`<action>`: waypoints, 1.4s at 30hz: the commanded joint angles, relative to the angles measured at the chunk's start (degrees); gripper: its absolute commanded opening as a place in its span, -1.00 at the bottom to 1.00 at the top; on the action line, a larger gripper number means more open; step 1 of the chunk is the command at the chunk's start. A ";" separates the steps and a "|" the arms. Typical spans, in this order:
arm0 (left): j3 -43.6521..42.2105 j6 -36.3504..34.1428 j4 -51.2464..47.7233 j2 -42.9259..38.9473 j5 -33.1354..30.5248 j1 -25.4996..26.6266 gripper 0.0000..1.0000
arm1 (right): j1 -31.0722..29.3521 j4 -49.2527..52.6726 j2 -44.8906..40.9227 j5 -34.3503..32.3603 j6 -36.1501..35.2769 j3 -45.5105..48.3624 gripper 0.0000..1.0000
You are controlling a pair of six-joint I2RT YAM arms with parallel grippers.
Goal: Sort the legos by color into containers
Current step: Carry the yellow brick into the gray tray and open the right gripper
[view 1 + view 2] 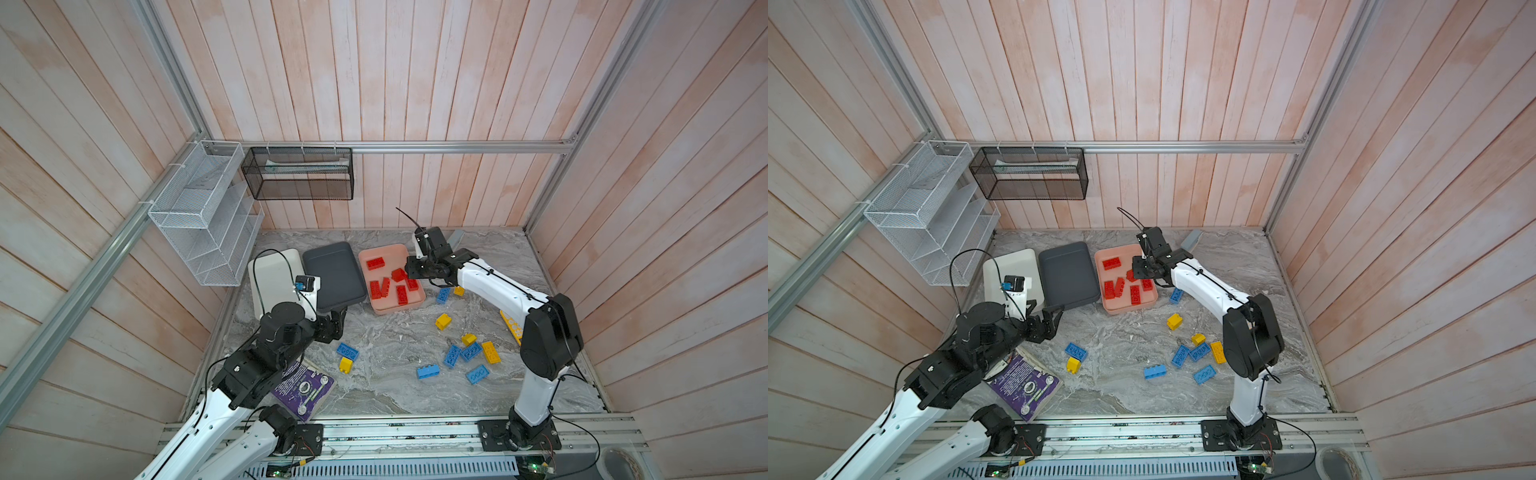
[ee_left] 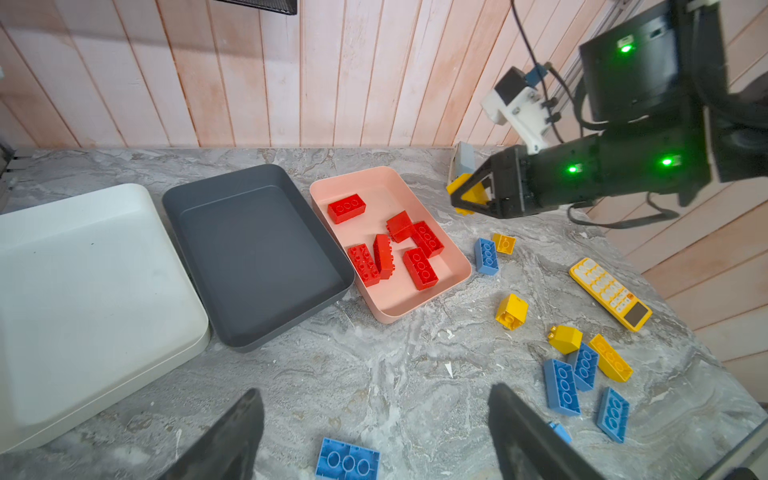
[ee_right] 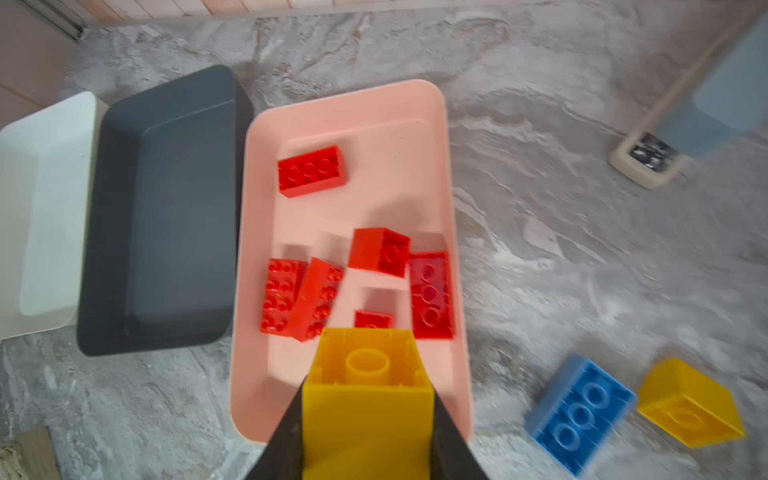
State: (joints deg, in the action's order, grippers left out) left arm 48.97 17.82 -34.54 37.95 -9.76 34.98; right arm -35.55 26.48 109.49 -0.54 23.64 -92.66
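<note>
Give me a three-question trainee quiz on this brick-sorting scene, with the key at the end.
1. What colour is the brick clamped in the right gripper? A red, B yellow, C blue.
2. True or false: the dark grey tray is empty.
3. How many red bricks lie in the salmon pink tray?

Key: 1 B. 2 true. 3 six.
</note>
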 commanded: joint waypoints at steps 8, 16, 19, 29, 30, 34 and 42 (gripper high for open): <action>-2.50 2.18 -3.51 -11.57 -6.56 0.00 0.72 | -6.65 2.74 21.92 8.89 -0.70 -27.12 -0.52; -4.08 2.05 -3.48 -11.21 -5.97 0.00 0.73 | -9.43 0.98 33.04 12.84 1.12 -39.84 -0.52; -4.14 1.71 -3.53 -10.26 -5.98 -0.03 0.73 | -9.54 -0.02 34.85 13.77 1.59 -41.33 -0.52; -3.94 2.03 -3.66 -7.18 -5.96 0.00 0.76 | -9.72 -1.04 35.37 15.22 0.82 -41.28 -0.03; -3.74 2.34 -4.00 -6.62 -6.06 0.00 0.76 | -9.71 -1.04 35.07 15.24 0.72 -41.20 0.03; -3.24 2.71 -4.97 -3.94 -6.31 -0.01 0.76 | -9.71 -2.45 32.04 14.96 -0.20 -38.27 0.24; 0.47 6.19 -8.14 1.55 -3.72 0.86 0.64 | -8.31 -11.61 15.75 11.99 -0.81 -16.05 0.31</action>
State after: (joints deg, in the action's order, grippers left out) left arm 46.33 21.67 -41.21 38.76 -15.07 35.64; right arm -45.04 20.60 132.99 12.49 23.42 -114.78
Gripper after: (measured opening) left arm 0.823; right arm 0.656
